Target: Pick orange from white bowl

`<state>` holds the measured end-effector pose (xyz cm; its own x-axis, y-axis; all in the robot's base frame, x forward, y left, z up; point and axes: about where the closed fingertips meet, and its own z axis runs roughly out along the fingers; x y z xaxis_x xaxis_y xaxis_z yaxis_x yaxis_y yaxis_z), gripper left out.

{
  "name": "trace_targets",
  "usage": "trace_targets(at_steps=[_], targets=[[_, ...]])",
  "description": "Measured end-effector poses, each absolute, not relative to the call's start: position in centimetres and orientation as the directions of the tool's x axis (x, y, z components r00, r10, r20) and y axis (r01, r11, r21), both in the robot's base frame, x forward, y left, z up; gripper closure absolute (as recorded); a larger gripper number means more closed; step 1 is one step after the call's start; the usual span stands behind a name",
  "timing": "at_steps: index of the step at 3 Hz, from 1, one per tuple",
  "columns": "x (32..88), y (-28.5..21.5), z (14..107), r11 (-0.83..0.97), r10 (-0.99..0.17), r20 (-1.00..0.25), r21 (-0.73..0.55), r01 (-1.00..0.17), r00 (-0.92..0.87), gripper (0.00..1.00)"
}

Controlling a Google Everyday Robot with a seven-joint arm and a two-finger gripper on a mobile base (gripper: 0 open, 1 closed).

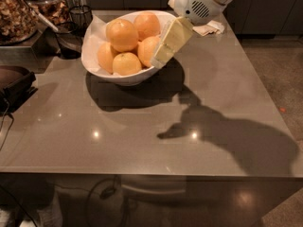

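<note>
The white bowl (124,79) stands at the back left of the grey table, lined with white paper. It holds several oranges; the top one (122,34) sits highest, with another (147,24) behind it and one (126,64) at the front. My gripper (160,60) reaches down from the upper right, tilted toward the left. Its tip is over the bowl's right rim, right next to the rightmost orange (147,48) and partly covering it. Whether it touches that orange cannot be told. It holds nothing that I can see.
Glass jars (16,14) and a dark glass cup (81,16) stand behind the bowl to the left. A black object (14,84) lies at the left edge. A white napkin (209,29) lies at the back right. The table's right edge drops to the floor.
</note>
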<state>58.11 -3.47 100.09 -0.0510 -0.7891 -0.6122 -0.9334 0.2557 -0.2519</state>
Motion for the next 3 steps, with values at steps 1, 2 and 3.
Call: trace_targets(at_steps=[1, 2, 3], targets=[[58.7, -3.0, 99.6, 0.285, -0.762, -0.644, -0.242, -0.928, -0.066, 0.0], [61.4, -0.1, 99.5, 0.259, -0.746, -0.666, -0.261, -0.93, -0.02, 0.0], [64.1, 2.8, 99.9, 0.221, -0.736, -0.677, -0.268, -0.938, 0.021, 0.0]])
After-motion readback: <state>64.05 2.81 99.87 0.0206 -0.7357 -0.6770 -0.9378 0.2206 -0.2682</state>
